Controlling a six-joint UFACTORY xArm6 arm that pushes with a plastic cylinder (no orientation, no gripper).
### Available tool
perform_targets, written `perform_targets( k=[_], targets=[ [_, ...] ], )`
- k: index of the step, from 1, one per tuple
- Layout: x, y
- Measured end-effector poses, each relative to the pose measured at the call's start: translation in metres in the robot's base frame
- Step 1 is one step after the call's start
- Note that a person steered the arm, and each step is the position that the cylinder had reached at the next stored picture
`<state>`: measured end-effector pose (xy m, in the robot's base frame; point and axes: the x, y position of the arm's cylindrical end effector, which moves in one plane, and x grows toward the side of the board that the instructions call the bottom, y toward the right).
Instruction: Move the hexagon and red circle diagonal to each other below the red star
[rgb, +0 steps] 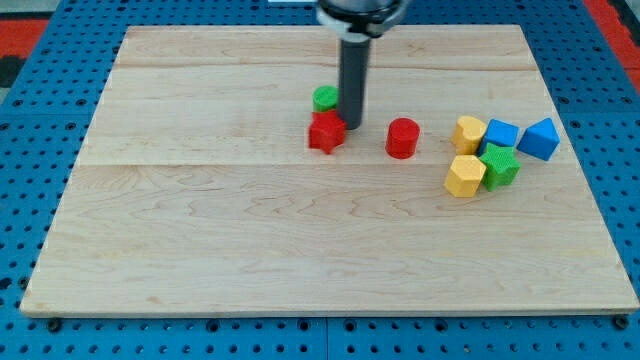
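Just right of the red star (326, 131), near the middle of the desk (300, 250), my tip (352, 125) comes down as a straight dark rod from the view's top. It stands touching or all but touching the star's right side; the angle does not let me tell which. No fingers show on this rod, so it has hold of nothing and merely stands against the blocks.

Behind the star, towards the view's top and hard against the rod's left side, sits a small green block (325, 97), round-topped, its lower part hidden by the star. The star itself is bright red, chunky and pointed, with its facets catching the light.

Off to the view's right of my tip, apart from it, stands the red circle (402, 137): a short upright red cylinder with a flat top, alone on bare wood, level with the star.

Further right, well apart from the circle, five blocks huddle together. A yellow block (468, 133) sits at the cluster's upper left, just beside a blue block (501, 133). A second blue block (540, 139), wedge-like, lies at the far right. Below them a green star-like block (499, 165) touches a yellow block with angled sides (465, 175), which looks to be the hexagon, at the cluster's lower left.
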<state>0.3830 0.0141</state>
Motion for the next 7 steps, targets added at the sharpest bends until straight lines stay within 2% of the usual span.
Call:
perform_targets(
  k=[1, 2, 3, 4, 5, 7],
  targets=[
    [-0.005, 0.006],
    [-0.018, 0.061],
    [-0.022, 0.074],
    [-0.023, 0.074],
    [-0.003, 0.076],
    [-0.008, 0.08]
  ],
)
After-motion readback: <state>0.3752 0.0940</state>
